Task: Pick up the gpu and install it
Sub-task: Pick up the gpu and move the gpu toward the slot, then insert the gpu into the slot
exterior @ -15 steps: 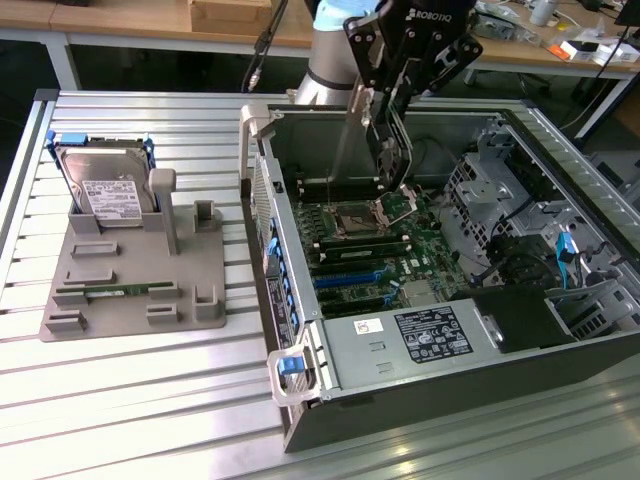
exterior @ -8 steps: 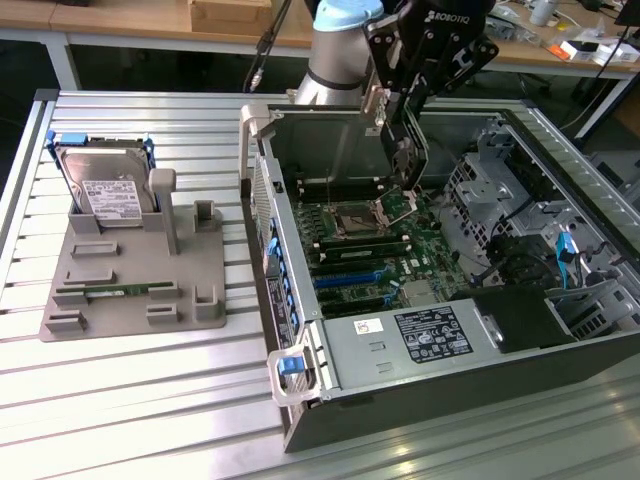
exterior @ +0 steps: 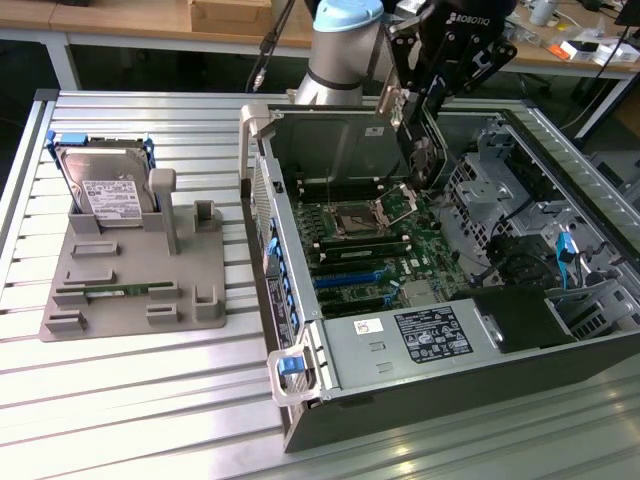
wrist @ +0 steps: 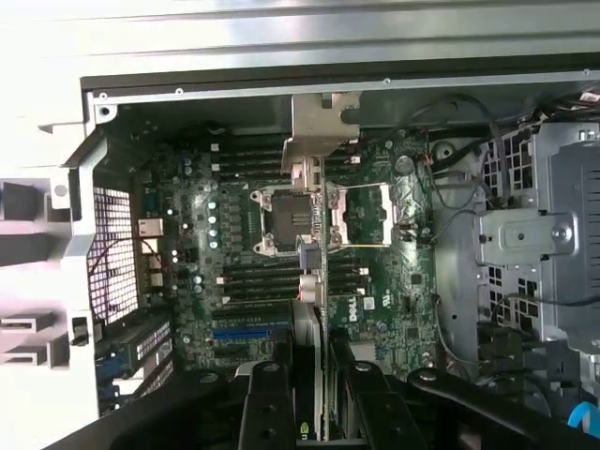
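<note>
One gpu [exterior: 392, 108], one hard drive [exterior: 105, 195] (standing in the grey tray [exterior: 120, 320]), one open case [exterior: 420, 370]. The fingers [wrist: 267, 405], partly closed, grip the gpu edge-on above the motherboard [wrist: 234, 281].

The motherboard [wrist: 234, 234] is green, the gpu [wrist: 323, 127] bracket silver-beige.

Black gpu [wrist: 319, 253], silver bracket [wrist: 323, 127], seemingly edge-on above motherboard [wrist: 234, 234].
</note>
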Motion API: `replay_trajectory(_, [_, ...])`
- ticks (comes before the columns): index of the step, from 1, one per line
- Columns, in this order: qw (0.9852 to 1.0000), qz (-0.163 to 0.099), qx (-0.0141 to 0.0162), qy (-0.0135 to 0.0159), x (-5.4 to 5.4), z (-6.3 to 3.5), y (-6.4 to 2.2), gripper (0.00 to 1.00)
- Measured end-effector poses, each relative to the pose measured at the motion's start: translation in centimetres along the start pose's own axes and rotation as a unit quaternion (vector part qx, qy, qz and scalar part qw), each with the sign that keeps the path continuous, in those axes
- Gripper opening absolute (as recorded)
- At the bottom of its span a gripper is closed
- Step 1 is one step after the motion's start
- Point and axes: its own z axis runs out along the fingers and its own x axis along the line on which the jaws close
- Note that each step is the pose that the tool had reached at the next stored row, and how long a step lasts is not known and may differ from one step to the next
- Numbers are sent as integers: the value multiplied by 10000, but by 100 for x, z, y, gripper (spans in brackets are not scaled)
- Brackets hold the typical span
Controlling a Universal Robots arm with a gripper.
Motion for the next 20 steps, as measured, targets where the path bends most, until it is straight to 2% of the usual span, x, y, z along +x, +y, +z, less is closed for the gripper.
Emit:
replay_trajectory(9, [10000, 0, 0, 0, -266, 7, 17, 27])
replay_trajectory(20, [10000, 0, 0, 0, -307, 8, 19, 27])
